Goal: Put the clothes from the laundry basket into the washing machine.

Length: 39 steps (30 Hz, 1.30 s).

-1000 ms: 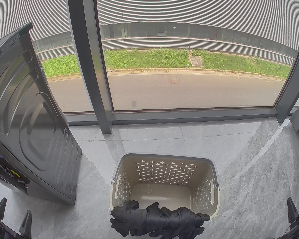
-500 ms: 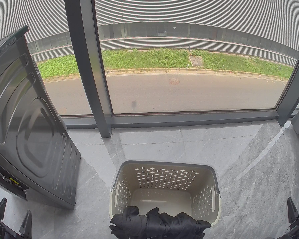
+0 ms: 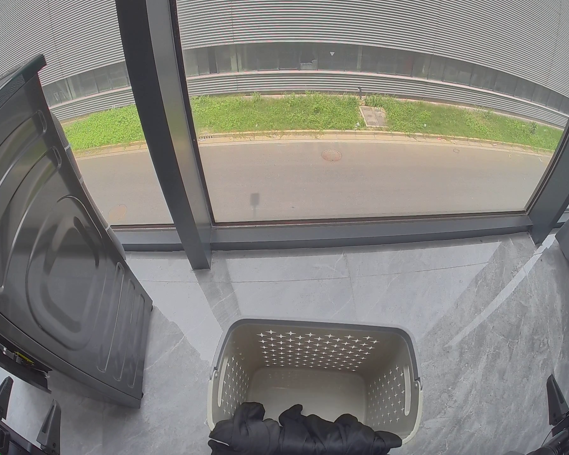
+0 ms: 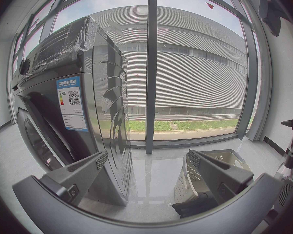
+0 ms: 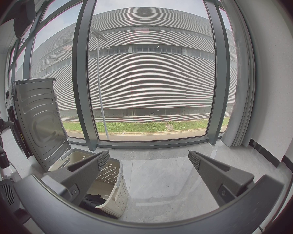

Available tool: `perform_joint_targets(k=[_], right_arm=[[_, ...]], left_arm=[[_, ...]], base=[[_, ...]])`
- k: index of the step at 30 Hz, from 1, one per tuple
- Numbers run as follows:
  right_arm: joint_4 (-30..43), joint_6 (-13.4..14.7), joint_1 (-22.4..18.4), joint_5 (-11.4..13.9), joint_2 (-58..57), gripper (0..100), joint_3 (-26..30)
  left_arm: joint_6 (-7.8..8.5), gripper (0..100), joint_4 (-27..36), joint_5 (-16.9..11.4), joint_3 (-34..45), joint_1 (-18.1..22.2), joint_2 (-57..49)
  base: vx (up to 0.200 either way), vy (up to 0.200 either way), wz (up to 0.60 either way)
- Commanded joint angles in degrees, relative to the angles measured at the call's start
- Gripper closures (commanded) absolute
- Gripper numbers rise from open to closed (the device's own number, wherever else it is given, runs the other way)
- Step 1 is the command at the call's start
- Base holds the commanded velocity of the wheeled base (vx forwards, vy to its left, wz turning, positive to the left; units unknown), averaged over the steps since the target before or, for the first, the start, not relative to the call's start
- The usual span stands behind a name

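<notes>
Clothes [image 3: 300, 434] stay draped over laundry basket [image 3: 316, 325] rim, only the camera shifts (no grasp yet); left pincer [image 4: 148, 154] and right pincer [image 5: 148, 155] gape empty.

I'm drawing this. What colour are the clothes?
Black. The clothes drape over the laundry basket rim, clearest in the head view.

1. Left gripper [image 4: 147, 153]: two dark grey, wedge-shaped fingers [image 4: 81, 174], each tapering to a point, mounted on a broad curved grey bar [image 4: 120, 216].
2. Each finger carries a finely gridded pad [image 4: 102, 160] near its tip and a round screw recess near its base.
3. Right gripper [image 5: 148, 153]: the same dark grey wedges, gridded pads and screw recesses.
</notes>
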Motion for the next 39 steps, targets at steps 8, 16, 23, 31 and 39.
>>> perform_joint_targets(k=[8, 16, 23, 31, 39], right_arm=[[-0.02, 0.02, 0.00, 0.00, -0.93, 0, 1.01], [-0.02, 0.02, 0.00, 0.00, -0.93, 0, 1.01], [-0.02, 0.02, 0.00, 0.00, -0.93, 0, 1.01], [-0.02, 0.02, 0.00, 0.00, -0.93, 0, 1.01], [-0.02, 0.02, 0.00, 0.00, -0.93, 0, 1.01]], left_arm=[[0.08, 0, 0.00, 0.02, 1.01, -0.06, -0.94], [-0.01, 0, 0.00, 0.02, 1.01, 0.03, -0.94], [-0.01, 0, 0.00, 0.02, 1.01, 0.03, -0.94], [-0.01, 0, 0.00, 0.02, 1.01, -0.06, -0.94], [-0.01, 0, 0.00, 0.02, 1.01, 0.03, -0.94]], base=[[0.025, 0.000, 0.00], [0.000, 0.000, 0.00], [0.000, 0.000, 0.00], [0.000, 0.000, 0.00], [0.000, 0.000, 0.00]])
